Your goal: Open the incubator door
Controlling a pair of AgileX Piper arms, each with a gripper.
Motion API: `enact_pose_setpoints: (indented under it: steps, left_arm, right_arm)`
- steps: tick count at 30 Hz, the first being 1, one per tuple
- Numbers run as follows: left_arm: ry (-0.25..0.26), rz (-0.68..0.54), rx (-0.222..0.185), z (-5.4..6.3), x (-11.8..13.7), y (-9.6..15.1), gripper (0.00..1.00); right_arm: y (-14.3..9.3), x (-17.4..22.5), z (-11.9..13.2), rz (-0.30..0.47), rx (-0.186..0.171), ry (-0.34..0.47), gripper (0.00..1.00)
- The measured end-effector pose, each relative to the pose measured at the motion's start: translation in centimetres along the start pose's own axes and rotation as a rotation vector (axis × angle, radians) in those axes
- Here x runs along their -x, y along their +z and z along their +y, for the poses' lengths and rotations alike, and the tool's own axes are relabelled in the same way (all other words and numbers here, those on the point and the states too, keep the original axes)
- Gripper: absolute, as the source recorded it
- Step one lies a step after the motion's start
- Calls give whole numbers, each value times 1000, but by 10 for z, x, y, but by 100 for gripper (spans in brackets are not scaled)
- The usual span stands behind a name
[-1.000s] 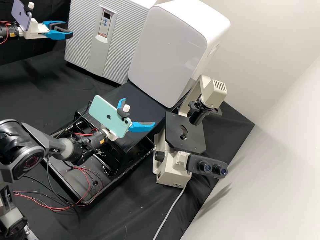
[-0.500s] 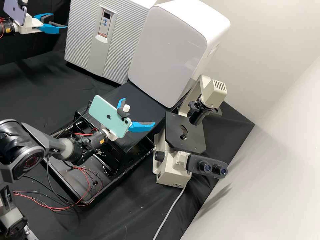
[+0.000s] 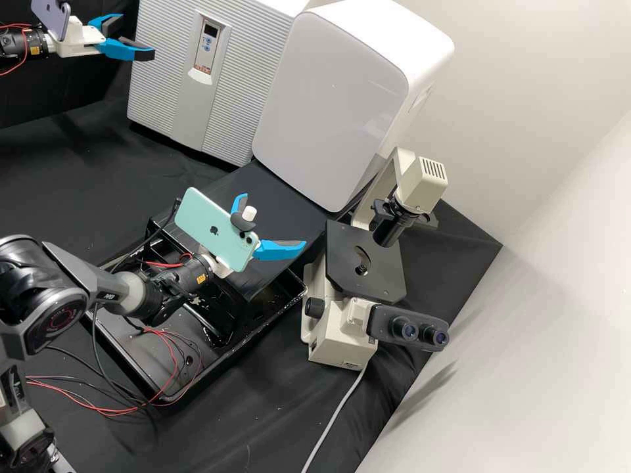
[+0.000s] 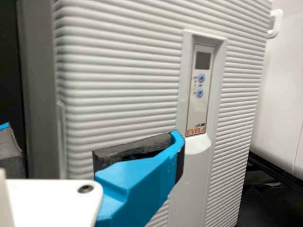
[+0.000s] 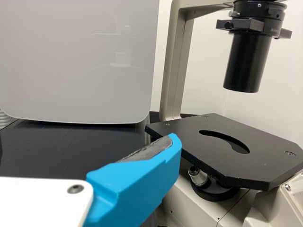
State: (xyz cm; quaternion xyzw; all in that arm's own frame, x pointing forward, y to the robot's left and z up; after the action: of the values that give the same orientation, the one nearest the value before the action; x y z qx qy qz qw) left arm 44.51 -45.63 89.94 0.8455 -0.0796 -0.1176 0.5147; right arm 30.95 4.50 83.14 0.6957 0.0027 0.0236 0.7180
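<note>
The incubator [image 3: 243,85], a pale box with a ribbed front, has its door shut. Beside its left edge in the high view is my left gripper [image 3: 138,35], open and empty. In the left wrist view the door [image 4: 123,61] stands behind my left gripper [image 4: 92,142], and a side edge of the door lies between the fingers; whether a fingertip touches it I cannot tell. The control panel [image 4: 193,118] is on the door's front. My right gripper [image 3: 273,220] is held open over the black stand, below a green phone; in the right wrist view, my right gripper [image 5: 87,146] has nothing at its visible finger.
Right of the incubator is a white rounded cabinet [image 3: 335,98]. A microscope [image 3: 365,263] stands close to the right gripper, its black stage [image 5: 222,146] just beyond one finger. Loose red and black wires [image 3: 172,355] run over a black tray [image 3: 118,341].
In the high view my left gripper went left and up, then came back right toward the incubator. Its fingers now stand wider apart. The right arm and the door have kept still.
</note>
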Motion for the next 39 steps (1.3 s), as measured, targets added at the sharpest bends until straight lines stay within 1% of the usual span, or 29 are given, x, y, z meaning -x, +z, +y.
enact_pose_setpoints:
  steps: [3,6,9,12,16,30,31,39]
  left_arm:
    - [-4,-14,9,1,-7,1,100]
    - [-14,-32,13,-1,-15,1,100]
    - [-23,-42,32,-7,-24,1,100]
    - [-41,-42,33,-14,-31,3,100]
    - [-53,-54,29,-18,-33,6,100]
    - [-55,-52,32,-18,-32,6,100]
    - [-57,-51,33,-19,-31,7,0]
    - [-76,-44,43,-22,-23,10,0]
  right_arm:
    - [0,0,0,0,0,0,100]
    - [0,0,0,0,0,0,100]
    - [0,0,0,0,0,0,100]
    - [0,0,0,0,0,0,100]
    - [0,0,0,0,0,0,100]
    - [0,0,0,0,0,0,100]
    - [0,0,0,0,0,0,100]
    - [0,0,0,0,0,0,100]
